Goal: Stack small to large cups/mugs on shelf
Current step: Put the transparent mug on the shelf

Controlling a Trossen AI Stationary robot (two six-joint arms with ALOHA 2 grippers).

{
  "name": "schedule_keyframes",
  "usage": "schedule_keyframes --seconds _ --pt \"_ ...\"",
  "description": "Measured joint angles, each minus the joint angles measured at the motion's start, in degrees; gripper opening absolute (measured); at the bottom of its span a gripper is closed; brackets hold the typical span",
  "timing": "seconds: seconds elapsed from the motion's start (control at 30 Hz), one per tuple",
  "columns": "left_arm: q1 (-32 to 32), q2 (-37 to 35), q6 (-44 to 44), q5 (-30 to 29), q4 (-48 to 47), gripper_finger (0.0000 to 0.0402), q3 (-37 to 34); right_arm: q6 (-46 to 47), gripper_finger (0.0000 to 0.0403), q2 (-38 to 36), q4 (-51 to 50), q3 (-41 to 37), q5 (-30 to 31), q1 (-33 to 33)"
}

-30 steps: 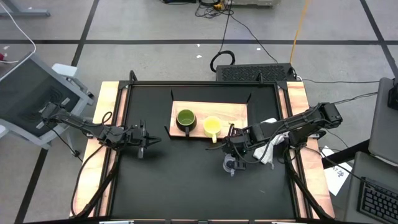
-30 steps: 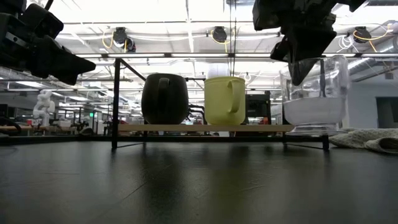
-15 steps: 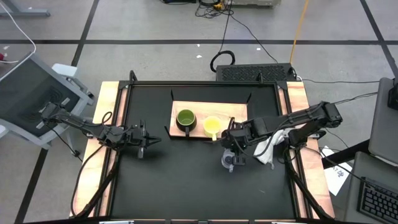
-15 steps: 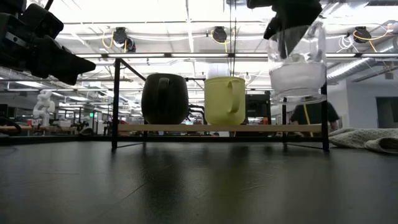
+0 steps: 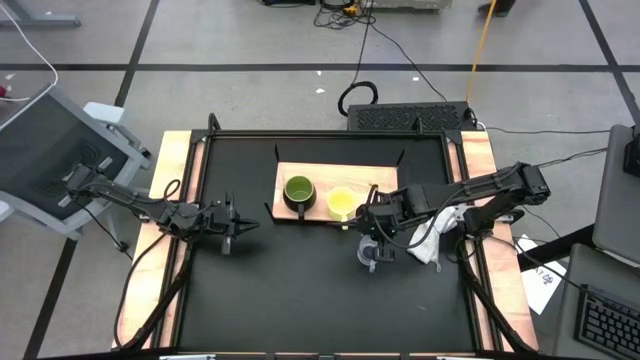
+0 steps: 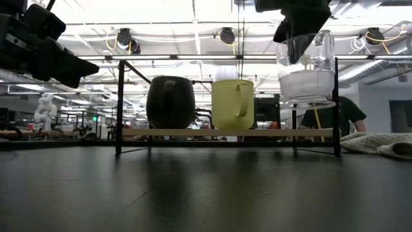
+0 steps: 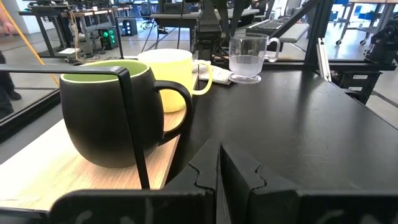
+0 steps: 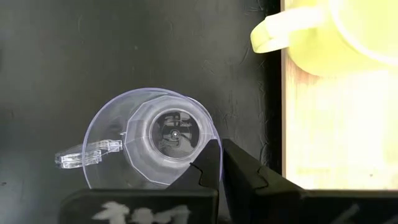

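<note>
A dark green mug [image 5: 298,192] and a yellow mug [image 5: 341,205] stand upright on the wooden shelf [image 5: 380,178]; both also show in the low view, the green mug [image 6: 170,102] beside the yellow mug [image 6: 232,103]. My right gripper [image 5: 372,243] is shut on the clear cup [image 6: 306,69], which is in the air just off the shelf's near right side. My left gripper [image 5: 240,228] waits shut and empty left of the shelf, above the table. My right gripper holds the clear cup by its rim [image 8: 208,135], on the side away from the handle [image 8: 87,153]. One finger [image 6: 298,46] is inside the cup and the other outside. The fingers come from above, pointing down. The cup hangs upright, lifted clear of the table.
A white cloth [image 5: 436,236] lies right of the shelf by the table's right rail. The shelf has thin black corner posts [image 6: 120,106]. A person [image 6: 340,116] shows in the room beyond the table. The shelf's right part [image 5: 385,190] is bare wood.
My right gripper has gone up with the clear cup, lifting it well above the table, and a little toward the table's left edge, nearer the shelf and the yellow mug. The cup has stayed upright.
</note>
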Motion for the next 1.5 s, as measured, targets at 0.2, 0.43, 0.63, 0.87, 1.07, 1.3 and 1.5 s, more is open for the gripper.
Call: schedule_keyframes --seconds 0.2,0.43,0.63,0.87,1.07,1.3,1.5 --pt "0.0 0.0 0.0 0.0 0.0 0.0019 0.0 0.0 0.0 0.0 0.0 0.0 0.0 0.0" --pt "0.0 0.0 -0.1 0.0 0.0 0.0019 0.0 0.0 0.0 0.0 0.1 0.0 0.0 0.0" --pt "0.0 0.0 -0.2 0.0 0.0 0.0019 0.0 0.0 0.0 0.0 0.1 0.0 0.0 0.0" --pt "0.0 0.0 0.0 0.0 0.0 0.0019 0.0 -1.5 0.0 0.0 0.1 0.0 -0.2 -0.8" --pt "0.0 0.0 -0.1 0.0 0.0 0.0019 0.0 -2.8 0.0 0.0 0.1 0.0 -0.2 -3.6" --pt "0.0 0.0 -0.2 0.0 -0.8 0.0019 0.0 -5.4 0.0 0.0 -1.5 0.0 -0.2 -7.5" --pt "0.0 0.0 -0.5 0.0 -1.5 0.0019 0.0 -7.4 0.0 0.0 -2.6 0.0 -0.2 -11.1"
